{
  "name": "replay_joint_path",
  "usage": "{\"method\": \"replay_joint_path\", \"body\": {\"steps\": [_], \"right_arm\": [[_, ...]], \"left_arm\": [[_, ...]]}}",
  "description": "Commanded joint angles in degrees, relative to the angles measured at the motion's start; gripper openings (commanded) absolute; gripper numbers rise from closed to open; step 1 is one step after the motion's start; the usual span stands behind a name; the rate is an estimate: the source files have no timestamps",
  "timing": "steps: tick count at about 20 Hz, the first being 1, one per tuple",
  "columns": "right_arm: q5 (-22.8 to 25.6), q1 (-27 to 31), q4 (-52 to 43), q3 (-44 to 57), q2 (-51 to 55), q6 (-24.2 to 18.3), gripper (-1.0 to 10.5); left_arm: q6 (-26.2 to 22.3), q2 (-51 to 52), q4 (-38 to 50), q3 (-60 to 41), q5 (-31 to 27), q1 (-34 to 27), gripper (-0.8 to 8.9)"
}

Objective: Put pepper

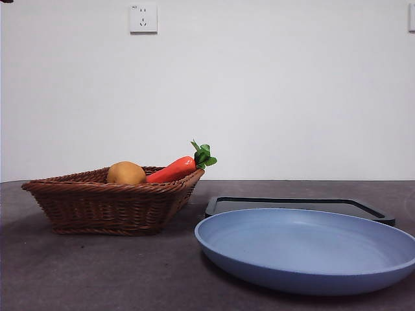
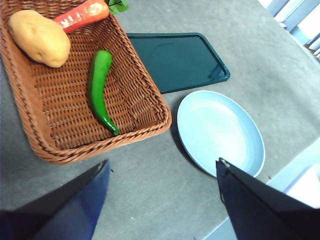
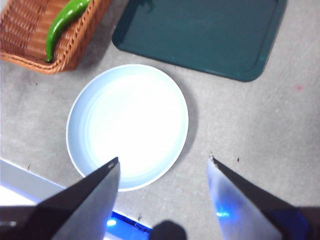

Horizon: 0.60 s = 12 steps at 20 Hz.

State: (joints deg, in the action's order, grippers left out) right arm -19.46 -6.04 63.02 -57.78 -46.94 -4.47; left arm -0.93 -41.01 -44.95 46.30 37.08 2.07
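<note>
High above the table, left gripper (image 2: 162, 172) and right gripper (image 3: 162, 167) hover with jaws spread, pepper (image 2: 99, 89) lies in basket (image 2: 150, 127) at upper left of the frame, beside potato (image 2: 40, 38) and carrot (image 2: 82, 14), blue plate (image 3: 127, 125) and dark tray (image 3: 200, 35) bare.

A brown woven wicker basket (image 1: 97, 204) stood at the left on the grey desk (image 1: 97, 272). In it lay a glossy green elongated pepper (image 2: 99, 90), a round yellow-brown fruit (image 1: 126, 173) and an orange-red carrot (image 1: 174, 170). Right of the basket, a blue round plate (image 1: 305, 249) sat before a dark rectangular tray (image 1: 295, 205).
</note>
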Motion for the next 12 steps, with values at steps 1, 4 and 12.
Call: {"method": "replay_joint_path", "body": {"steps": [1,4,12], "right_arm": [[-0.1,-0.2,-0.5,-0.9,-1.3,0.1,3.1],[-0.1,-0.2,-0.5,-0.9,-5.0,0.1,3.1],[-0.1,-0.2,-6.2,-0.9,-23.7,0.1,3.1]], "left_arm": [[-0.7,-0.2,0.3,0.9,0.7,0.2,3.78],[-0.6,-0.2,0.3,0.9,0.9,0.2,3.78],[-0.7,-0.2,0.3,0.9,0.9,0.2,3.78]]}}
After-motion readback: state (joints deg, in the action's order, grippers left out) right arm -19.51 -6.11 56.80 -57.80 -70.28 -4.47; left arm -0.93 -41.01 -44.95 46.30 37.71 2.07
